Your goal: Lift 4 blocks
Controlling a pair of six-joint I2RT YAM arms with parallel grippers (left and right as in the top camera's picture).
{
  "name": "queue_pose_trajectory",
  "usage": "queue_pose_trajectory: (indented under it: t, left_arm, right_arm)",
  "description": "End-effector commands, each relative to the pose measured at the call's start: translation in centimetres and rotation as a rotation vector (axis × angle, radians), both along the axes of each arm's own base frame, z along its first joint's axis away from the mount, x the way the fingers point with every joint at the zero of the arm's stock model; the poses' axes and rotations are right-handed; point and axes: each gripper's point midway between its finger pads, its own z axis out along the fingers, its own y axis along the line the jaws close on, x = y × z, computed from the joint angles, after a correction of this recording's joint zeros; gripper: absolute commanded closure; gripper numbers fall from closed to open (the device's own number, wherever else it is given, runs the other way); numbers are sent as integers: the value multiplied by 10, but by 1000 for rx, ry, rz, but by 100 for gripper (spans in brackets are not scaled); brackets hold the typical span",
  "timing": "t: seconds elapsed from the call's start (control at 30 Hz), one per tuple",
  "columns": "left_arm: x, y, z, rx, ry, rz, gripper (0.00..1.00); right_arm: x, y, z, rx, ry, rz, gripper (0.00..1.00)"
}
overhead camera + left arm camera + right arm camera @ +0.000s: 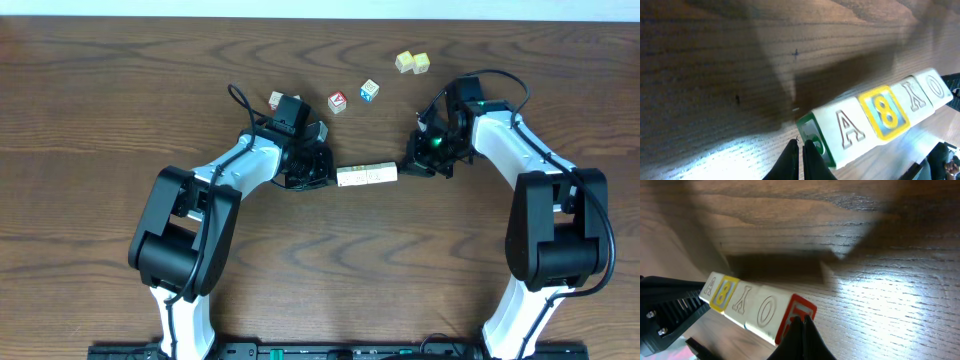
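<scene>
Tabletop [100, 120]: dark wood grain, carrying everything in view.
Left arm [235, 165]: reaches in from 7 o'clock toward the middle.
Right arm [520, 150]: reaches in from 5 o'clock, mirroring the other.
Row of four blocks [367, 176]: at the middle of the tabletop, lying along the 9-to-3 o'clock line between the two grippers. Its far-side faces read A, 8 (yellow), Y, O. In both wrist views its shadow falls apart from it, so I judge it is off the wood; the overhead view cannot confirm this.
Left gripper [801, 147]: fingers pressed together with nothing between them, tips butting the green end face [812, 140] at the row's 9 o'clock end.
Right gripper [801, 321]: fingers likewise pressed together, tips against the red-edged end face [799, 311] at the 3 o'clock end.
Red-faced cube [337, 102]: 11 o'clock of the row, well apart.
Blue-faced cube [370, 90]: 12 o'clock of the row, just beside the red one.
Pair of cream cubes [412, 63]: 1 o'clock, touching each other.
Lone cube [275, 100]: 10 o'clock, near the left wrist.
Handling: light, stiff wood with smooth painted faces. The four are not joined, so only end pressure makes them one bar.
Hold: centre of each end face, pushing straight along the row.
Risk: an off-centre or slackened push would likely let a joint hinge and the middle blocks drop.
</scene>
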Motion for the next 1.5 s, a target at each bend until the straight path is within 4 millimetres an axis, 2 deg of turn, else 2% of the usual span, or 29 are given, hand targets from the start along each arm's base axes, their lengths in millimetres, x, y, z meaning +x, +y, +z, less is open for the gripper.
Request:
queue_pose_trajectory:
  t: [0.0,0.4,0.8,1.47]
  left_arm:
    - [-4,-16,28,-82,-16,-37,93]
    - [-5,-16,29,-82,-14,-37,93]
    - [-2,-17,51,-102,-71,-47,93]
    - [-6,-16,54,-98,-59,-47,93]
  right_arm:
    - [-3,18,15,79,-15,35,99]
    - [-7,23,15,78,-3,50,99]
    - [-8,25,15,78,-4,55,99]
    - [-9,39,27,186,-3,65,99]
